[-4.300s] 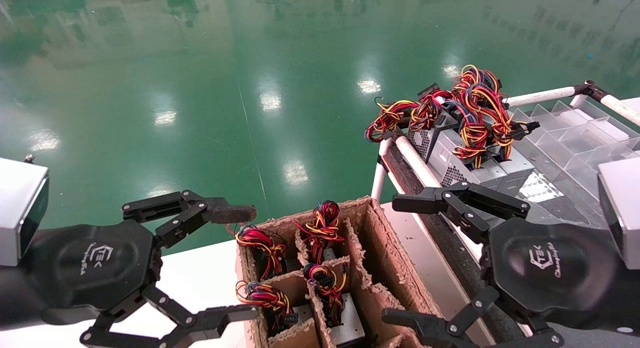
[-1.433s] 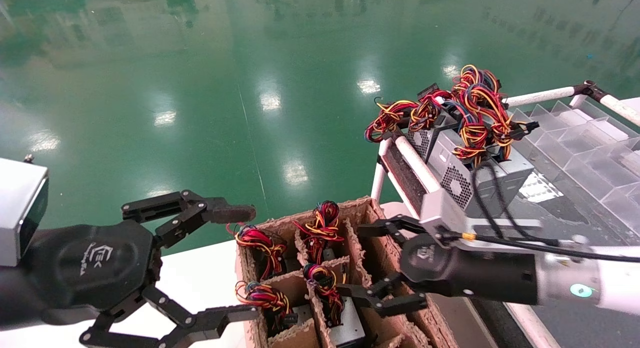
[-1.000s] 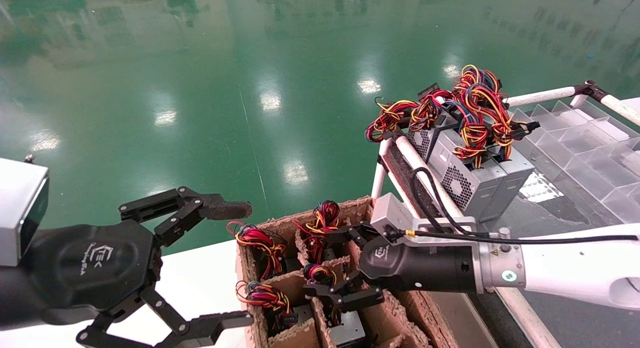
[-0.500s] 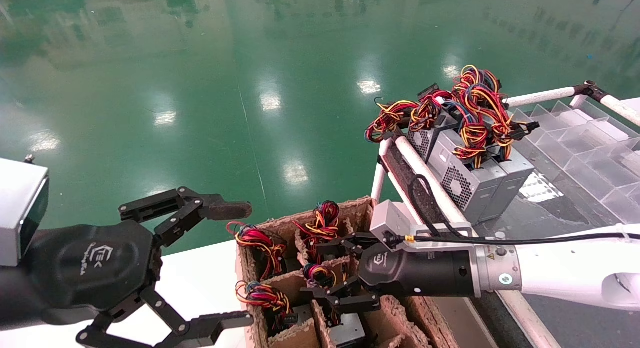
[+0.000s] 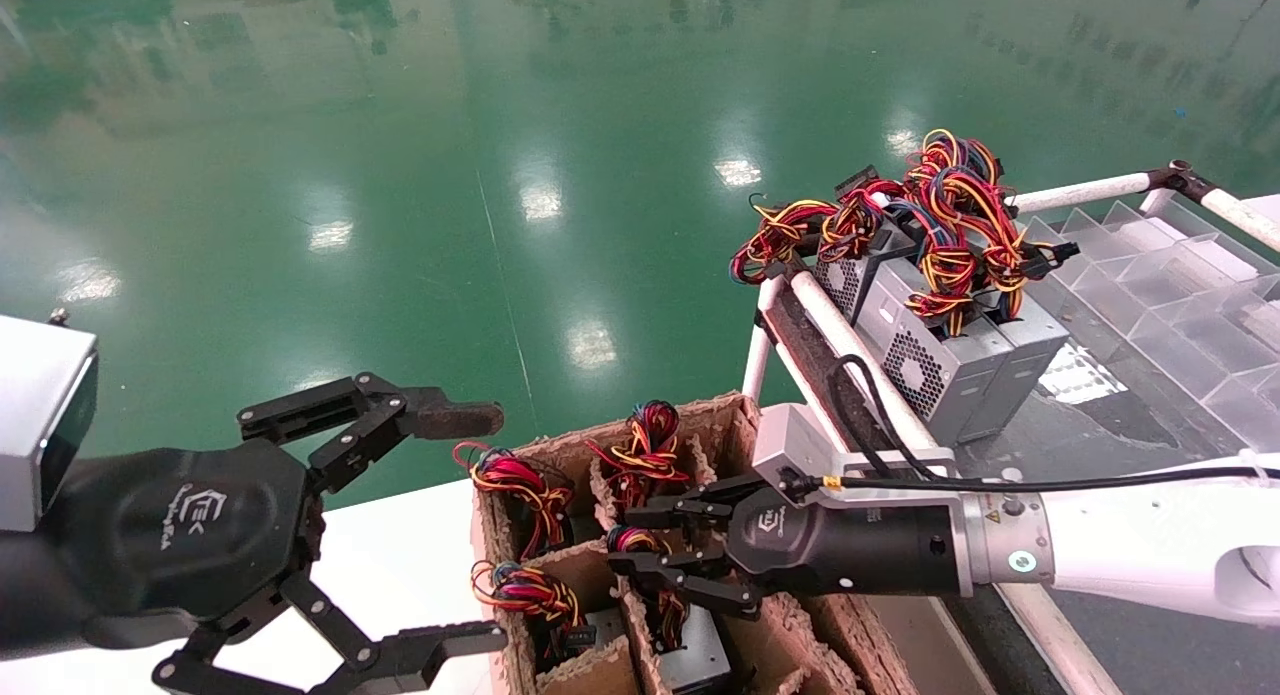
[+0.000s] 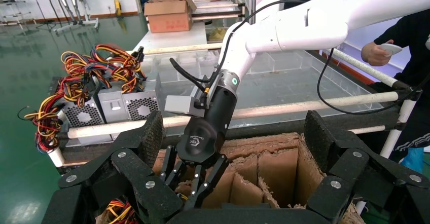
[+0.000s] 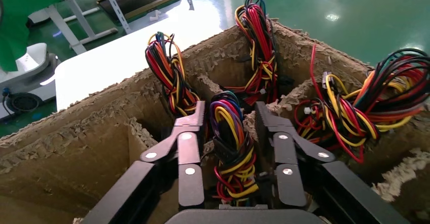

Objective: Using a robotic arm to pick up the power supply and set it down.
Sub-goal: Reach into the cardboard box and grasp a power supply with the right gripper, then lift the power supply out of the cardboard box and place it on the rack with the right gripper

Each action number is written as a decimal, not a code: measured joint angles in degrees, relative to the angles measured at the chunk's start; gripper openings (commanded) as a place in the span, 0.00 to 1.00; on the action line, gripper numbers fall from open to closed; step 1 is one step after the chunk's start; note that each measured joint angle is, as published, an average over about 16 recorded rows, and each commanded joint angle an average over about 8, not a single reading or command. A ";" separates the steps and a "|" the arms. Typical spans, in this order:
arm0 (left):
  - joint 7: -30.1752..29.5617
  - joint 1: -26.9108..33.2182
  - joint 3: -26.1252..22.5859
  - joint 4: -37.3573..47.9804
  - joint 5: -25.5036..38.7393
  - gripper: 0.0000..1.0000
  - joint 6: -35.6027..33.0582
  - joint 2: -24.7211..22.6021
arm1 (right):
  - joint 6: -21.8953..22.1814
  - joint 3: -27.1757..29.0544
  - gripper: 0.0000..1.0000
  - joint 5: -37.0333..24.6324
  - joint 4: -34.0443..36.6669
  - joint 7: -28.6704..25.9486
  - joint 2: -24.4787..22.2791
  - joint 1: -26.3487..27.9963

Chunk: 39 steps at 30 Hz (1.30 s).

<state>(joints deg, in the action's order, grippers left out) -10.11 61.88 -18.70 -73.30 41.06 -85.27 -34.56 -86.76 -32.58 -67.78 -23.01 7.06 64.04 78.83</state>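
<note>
The power supply [image 5: 698, 643] sits in a middle cell of the brown cardboard box [image 5: 722, 437], its knotted wire bundle [image 7: 230, 133] sticking up. My right gripper [image 5: 625, 538] reaches over the box from the right and straddles that bundle, one finger [image 7: 191, 127] on each side. Its jaws are narrow, with slim gaps to the wires on both sides, and it is still closing. My left gripper [image 5: 490, 525] hangs wide open at the box's left side, holding nothing. The right gripper [image 6: 190, 183] also shows in the left wrist view, dipping into the box.
Three more wire bundles [image 5: 520, 490] stand in neighbouring cells. Several grey power supplies [image 5: 945, 360] with tangled wires rest on the rack at the right, beside a white pipe rail [image 5: 835, 330] and clear plastic dividers [image 5: 1180, 295]. The box stands on a white table [image 5: 400, 565].
My right arm swung from the rack side over to the box and lowered onto the middle bundle. Its jaws have narrowed around the wires in the last half second. The left arm stayed put.
</note>
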 measured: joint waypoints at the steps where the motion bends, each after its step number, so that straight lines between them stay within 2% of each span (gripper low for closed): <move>1: 0.00 0.00 0.00 0.00 0.00 1.00 0.00 0.00 | -0.11 0.02 0.00 0.03 0.26 0.19 -0.01 0.04; 23: 0.03 0.02 -0.06 0.00 -0.04 1.00 0.03 0.03 | -2.59 1.32 0.00 3.03 4.34 2.33 -0.47 0.95; 39: 0.05 0.03 -0.11 0.00 -0.07 1.00 0.05 0.04 | -4.01 3.77 0.00 14.03 -5.09 -3.61 -8.72 1.64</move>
<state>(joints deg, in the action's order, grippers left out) -10.06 61.91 -18.81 -73.30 40.99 -85.23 -34.52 -90.76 -28.81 -53.75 -28.09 3.46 55.33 80.47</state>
